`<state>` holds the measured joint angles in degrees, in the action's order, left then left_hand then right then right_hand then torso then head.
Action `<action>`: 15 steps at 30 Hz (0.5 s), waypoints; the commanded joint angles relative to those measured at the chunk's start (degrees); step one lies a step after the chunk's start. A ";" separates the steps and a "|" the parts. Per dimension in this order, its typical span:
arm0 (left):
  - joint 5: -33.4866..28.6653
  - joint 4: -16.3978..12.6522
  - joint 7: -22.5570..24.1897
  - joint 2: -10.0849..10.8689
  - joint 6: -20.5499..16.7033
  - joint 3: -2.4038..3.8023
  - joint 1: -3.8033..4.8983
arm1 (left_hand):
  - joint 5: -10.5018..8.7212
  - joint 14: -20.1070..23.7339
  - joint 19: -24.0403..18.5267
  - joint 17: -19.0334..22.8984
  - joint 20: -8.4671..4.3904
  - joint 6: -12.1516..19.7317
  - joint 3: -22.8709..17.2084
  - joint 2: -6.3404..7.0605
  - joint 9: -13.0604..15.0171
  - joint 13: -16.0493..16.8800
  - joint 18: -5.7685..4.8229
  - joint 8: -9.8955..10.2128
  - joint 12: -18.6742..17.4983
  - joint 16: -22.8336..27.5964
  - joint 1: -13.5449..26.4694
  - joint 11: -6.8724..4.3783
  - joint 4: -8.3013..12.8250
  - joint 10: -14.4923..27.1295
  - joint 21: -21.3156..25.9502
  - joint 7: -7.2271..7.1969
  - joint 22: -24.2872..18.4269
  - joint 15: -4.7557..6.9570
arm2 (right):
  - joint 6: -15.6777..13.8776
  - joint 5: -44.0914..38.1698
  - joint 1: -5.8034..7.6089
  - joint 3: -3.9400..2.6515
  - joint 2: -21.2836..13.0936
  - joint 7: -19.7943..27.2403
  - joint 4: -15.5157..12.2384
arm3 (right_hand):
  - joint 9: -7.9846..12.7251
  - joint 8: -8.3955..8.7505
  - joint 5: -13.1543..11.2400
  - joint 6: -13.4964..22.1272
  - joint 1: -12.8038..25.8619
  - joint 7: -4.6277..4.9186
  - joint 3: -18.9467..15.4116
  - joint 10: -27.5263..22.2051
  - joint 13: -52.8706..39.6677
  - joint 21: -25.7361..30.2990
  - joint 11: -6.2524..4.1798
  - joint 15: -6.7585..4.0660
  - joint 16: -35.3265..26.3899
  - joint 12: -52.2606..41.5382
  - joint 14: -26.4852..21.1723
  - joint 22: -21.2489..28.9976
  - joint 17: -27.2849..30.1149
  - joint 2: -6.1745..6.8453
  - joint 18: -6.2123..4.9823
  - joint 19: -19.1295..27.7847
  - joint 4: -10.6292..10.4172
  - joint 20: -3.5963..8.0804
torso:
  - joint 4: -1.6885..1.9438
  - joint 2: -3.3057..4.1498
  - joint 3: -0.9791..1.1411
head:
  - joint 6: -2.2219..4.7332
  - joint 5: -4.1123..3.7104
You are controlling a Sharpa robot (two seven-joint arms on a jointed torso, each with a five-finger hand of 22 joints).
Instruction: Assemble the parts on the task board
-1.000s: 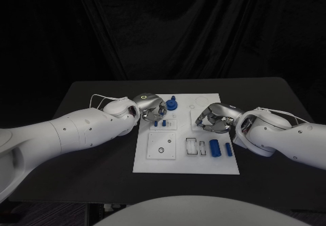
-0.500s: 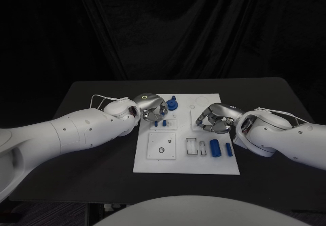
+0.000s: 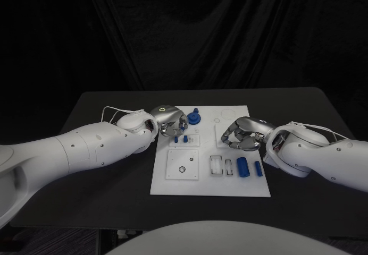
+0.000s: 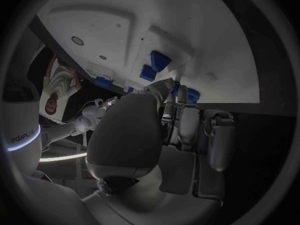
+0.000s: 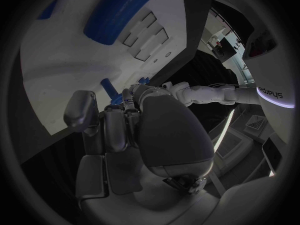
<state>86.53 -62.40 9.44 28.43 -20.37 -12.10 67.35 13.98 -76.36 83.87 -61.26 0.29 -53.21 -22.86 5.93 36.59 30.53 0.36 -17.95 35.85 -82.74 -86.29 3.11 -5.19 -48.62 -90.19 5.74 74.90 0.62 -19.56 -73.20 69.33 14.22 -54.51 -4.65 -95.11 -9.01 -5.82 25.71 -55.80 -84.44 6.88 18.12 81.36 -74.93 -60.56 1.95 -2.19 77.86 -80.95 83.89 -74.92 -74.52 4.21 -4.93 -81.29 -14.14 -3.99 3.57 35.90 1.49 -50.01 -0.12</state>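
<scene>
The white task board (image 3: 211,183) lies mid-table. My left hand (image 3: 170,123) hovers over its far left part with the fingers curled in, right beside a blue knob (image 3: 194,117) and just above two small blue pegs (image 3: 181,139) that stand in the board. In the left wrist view the fingertips (image 4: 179,92) reach the knob (image 4: 192,95); a grip cannot be told. My right hand (image 3: 241,133) is curled over the board's far right part. In the right wrist view it holds nothing at its fingertips.
A blue cylinder (image 3: 242,166) and a thinner blue piece (image 3: 258,168) lie on the board's right side, next to two narrow slots (image 3: 218,164). A square plate with a hole (image 3: 182,163) sits at the left. Black table (image 3: 107,159) surrounds the board.
My right hand's fingers have stayed closed and the hand has hardly moved. The left hand has hardly moved.
</scene>
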 commanded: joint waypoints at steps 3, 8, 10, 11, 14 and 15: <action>0.21 -0.12 -0.58 0.04 0.77 0.03 -0.10 | 0.37 0.51 6.13 0.19 -0.35 0.06 0.12 -0.10 0.01 -0.09 -0.36 0.14 -0.35 0.39 -0.63 0.09 0.42 0.44 0.19 0.43 15.10 -0.17 | 0.30 -0.07 -0.19 -0.03 -0.07 -1.07 -0.06 | 0.03 -0.17 0.21 -0.28 0.03 -0.02 0.40 -0.40 -3.49 0.31 -0.06 -0.06 -0.21 0.20 2.13 -7.33 0.05 0.06 -0.77 0.40 0.00 0.16 | 0.00 0.01 0.00 | 0.01 -0.07; 0.21 -0.10 -0.71 0.09 1.03 0.03 -0.10 | 0.45 0.54 6.13 0.21 -0.35 0.13 0.05 -0.01 -0.01 -0.12 -0.36 0.23 -0.37 0.42 -0.80 0.11 0.59 0.47 0.19 0.42 15.10 -0.18 | 0.30 -0.07 -0.21 -0.03 -0.09 -1.07 -0.06 | 0.03 -0.17 0.21 -0.28 0.03 -0.02 0.40 -0.40 -3.49 0.31 -0.06 -0.06 -0.21 0.20 2.13 -7.33 0.05 0.06 -0.77 0.40 0.00 0.16 | 0.00 0.00 0.01 | 0.01 -0.05; 0.21 -0.10 -0.73 0.04 1.18 0.03 -0.10 | 0.41 0.59 6.13 0.29 -0.35 0.15 0.08 0.04 -0.01 -0.13 -0.36 0.26 -0.39 0.45 -0.75 0.15 0.58 0.50 0.19 0.44 15.10 -0.20 | 0.30 -0.07 -0.22 -0.03 -0.07 -1.07 -0.05 | 0.03 -0.17 0.21 -0.28 0.03 -0.02 0.40 -0.40 -3.49 0.31 -0.06 -0.06 -0.21 0.20 2.13 -7.33 0.05 0.06 -0.77 0.40 0.00 0.16 | 0.00 0.01 0.01 | 0.01 -0.03; 0.21 -0.09 -0.72 0.02 1.25 0.03 -0.10 | 0.39 0.62 6.13 0.35 -0.35 0.17 0.09 0.06 -0.02 -0.14 -0.36 0.29 -0.40 0.47 -0.73 0.16 0.57 0.52 0.19 0.44 15.10 -0.20 | 0.31 -0.07 -0.22 -0.03 -0.06 -1.07 -0.04 | 0.03 -0.17 0.21 -0.28 0.03 -0.02 0.40 -0.40 -3.49 0.31 -0.06 -0.06 -0.21 0.20 2.13 -7.33 0.05 0.06 -0.77 0.40 0.00 0.16 | 0.00 0.01 0.01 | 0.01 -0.02; 0.21 -0.02 -0.66 -0.14 1.51 0.03 -0.10 | 0.37 0.58 6.13 0.27 -0.35 0.21 0.10 0.07 -0.03 -0.14 -0.36 0.32 -0.40 0.46 -0.70 0.18 0.56 0.53 0.19 0.44 15.10 -0.21 | 0.31 -0.07 -0.23 -0.03 -0.02 -1.07 -0.03 | 0.03 -0.17 0.22 -0.30 0.07 -0.02 0.45 -0.47 -3.41 0.45 -0.05 -0.05 -0.30 0.27 2.09 -7.31 0.16 0.07 -0.79 0.43 0.03 0.16 | 0.00 0.01 0.01 | 0.01 0.04; 0.21 0.01 -0.63 -0.19 1.58 0.03 -0.10 | 0.37 0.58 6.13 0.27 -0.35 0.21 0.10 0.07 -0.03 -0.14 -0.36 0.32 -0.40 0.46 -0.70 0.18 0.56 0.53 0.19 0.44 15.10 -0.21 | 0.31 -0.07 -0.24 -0.03 -0.01 -1.07 -0.03 | 0.03 -0.17 0.22 -0.30 0.07 -0.02 0.45 -0.47 -3.41 0.45 -0.05 -0.05 -0.30 0.27 2.09 -7.31 0.16 0.07 -0.79 0.43 0.03 0.16 | 0.00 0.01 0.01 | 0.01 0.04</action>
<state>86.51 -62.47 8.90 28.37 -19.86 -12.07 67.35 14.22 -76.15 83.87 -60.96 0.30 -52.90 -22.86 5.85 36.58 30.35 0.36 -17.93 35.81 -82.52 -86.39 3.20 -4.88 -48.42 -90.19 5.83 74.90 0.41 -19.47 -73.20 69.24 14.22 -54.50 -4.70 -95.11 -9.01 -5.82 25.71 -55.80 -84.44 6.88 18.11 81.36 -74.93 -60.28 1.95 -2.20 77.86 -80.97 83.89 -74.92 -74.41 4.21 -4.93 -81.29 -14.14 -3.99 3.57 35.90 1.49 -50.01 -0.13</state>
